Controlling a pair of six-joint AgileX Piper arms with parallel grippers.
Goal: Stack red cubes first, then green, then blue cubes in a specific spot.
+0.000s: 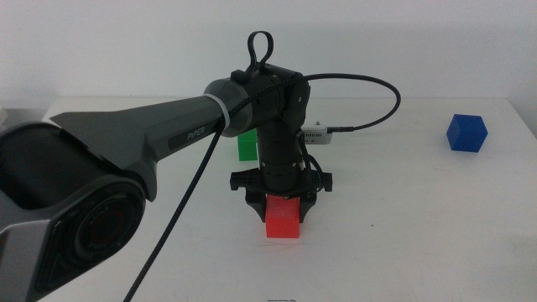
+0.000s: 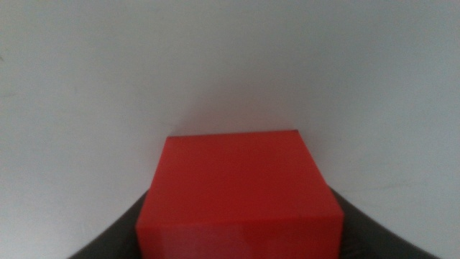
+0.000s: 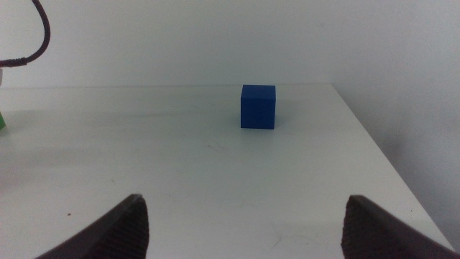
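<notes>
Matte red cube [image 1: 283, 217] between left gripper [image 1: 282, 204] jaws.

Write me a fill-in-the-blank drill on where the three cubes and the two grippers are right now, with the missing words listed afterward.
1. The left gripper has its jaws on either side of the ____ cube.
2. The cube partly hidden behind the left arm in the middle view is ____.
3. The right gripper, jaws wide apart, faces the ____ cube from a distance.
4. The blue cube sits near the table's ____ edge in the middle view.

Missing words: red; green; blue; right
</notes>
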